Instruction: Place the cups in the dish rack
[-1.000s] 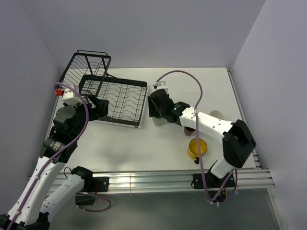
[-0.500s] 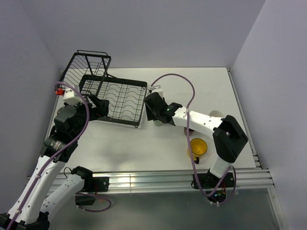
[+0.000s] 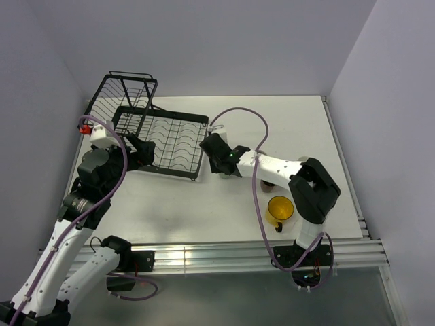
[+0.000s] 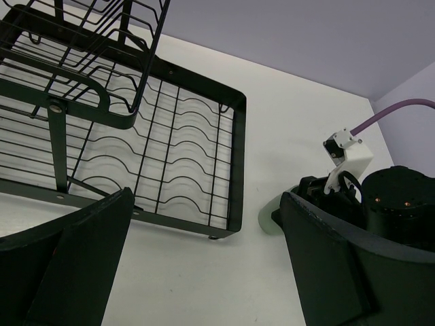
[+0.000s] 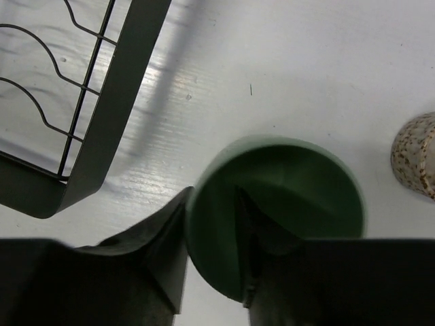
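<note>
Arms are both reaching forward over the table. The right arm is stretching low and to the left, its hand tipping down onto the green cup. This cup is standing on the table just beside the rack, at its near right corner. The hand is partly closed, one finger sitting inside the cup and the other lying against its outer wall. Whether they are actually pinching it cannot be told. The speckled cup is standing nearby. The left hand is hovering at the rack's near edge, spread wide and holding nothing.
</note>
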You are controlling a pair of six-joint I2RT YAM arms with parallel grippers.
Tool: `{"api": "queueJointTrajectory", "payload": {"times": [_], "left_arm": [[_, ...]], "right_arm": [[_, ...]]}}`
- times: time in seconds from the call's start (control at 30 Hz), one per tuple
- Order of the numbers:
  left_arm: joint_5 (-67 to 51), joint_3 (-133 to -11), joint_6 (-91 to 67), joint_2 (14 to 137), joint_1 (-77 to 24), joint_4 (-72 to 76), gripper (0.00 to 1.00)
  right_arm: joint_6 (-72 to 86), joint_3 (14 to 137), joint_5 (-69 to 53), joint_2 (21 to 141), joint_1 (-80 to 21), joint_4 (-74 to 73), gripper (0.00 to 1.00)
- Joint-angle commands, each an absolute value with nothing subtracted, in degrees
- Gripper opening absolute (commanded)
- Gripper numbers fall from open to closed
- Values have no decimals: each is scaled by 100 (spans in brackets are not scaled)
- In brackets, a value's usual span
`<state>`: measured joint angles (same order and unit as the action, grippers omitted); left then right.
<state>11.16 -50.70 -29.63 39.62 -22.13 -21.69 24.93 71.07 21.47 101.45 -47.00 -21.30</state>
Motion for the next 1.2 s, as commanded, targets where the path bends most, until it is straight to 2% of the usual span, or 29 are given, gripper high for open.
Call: {"api": "queueJointTrajectory", "payload": {"times": [0.0, 0.03, 0.07, 0.1, 0.13, 0.4, 0.5, 0.53, 0.63, 0.67, 0.8, 1.0, 1.17], "left_arm": [[1011, -5071, -2953, 3964, -2180, -1995, 97], [1011, -5071, -2953, 3964, -2180, -1986, 96], [1002, -5080, -2953, 3981, -2180, -1986, 96], [1002, -5071, -2953, 3981, -2180, -1986, 97], [993, -5071, -2953, 3990, -2180, -1986, 97], [591, -5045, -2962, 4078, -2180, -1846, 99], [29, -5045, -3163, 4174, -2180, -1635, 99], [-165, -5097, -3321, 4262, -2180, -1530, 99], [-658, -5264, -3646, 4481, -2180, -1337, 99], [-720, -5317, -3726, 4543, -2188, -1214, 99], [-1247, -5624, -4051, 5026, -2188, -897, 99], [-2223, -5511, -4596, 5528, -2206, 356, 99], [-2505, -5239, -4965, 5844, -2337, 1141, 99]], "right_arm": [[2496, 7409, 2338, 10204, -4729, -2144, 35], [2496, 7418, 2364, 10195, -4729, -2171, 23], [2496, 7418, 2390, 10152, -4737, -2214, 18], [2496, 7418, 2425, 10108, -4737, -2232, 4], [2496, 7435, 2443, 10055, -4737, -2259, 0], [2426, 7532, 2373, 8712, -4615, -2593, 0], [2417, 7419, 2049, 7877, -4422, -2514, 0], [2434, 7348, 1561, 7466, -4325, -2418, 0], [2618, 6839, 400, 6762, -3765, -1655, 0], [2819, 6542, -570, 6646, -3605, -1165, 0], [3505, 5907, -2370, 6258, -3051, 217, 0], [4674, 5520, -3575, 6275, -2848, 1878, 0], [5745, 5029, -3735, 6302, -2769, 3433, 0]]}}
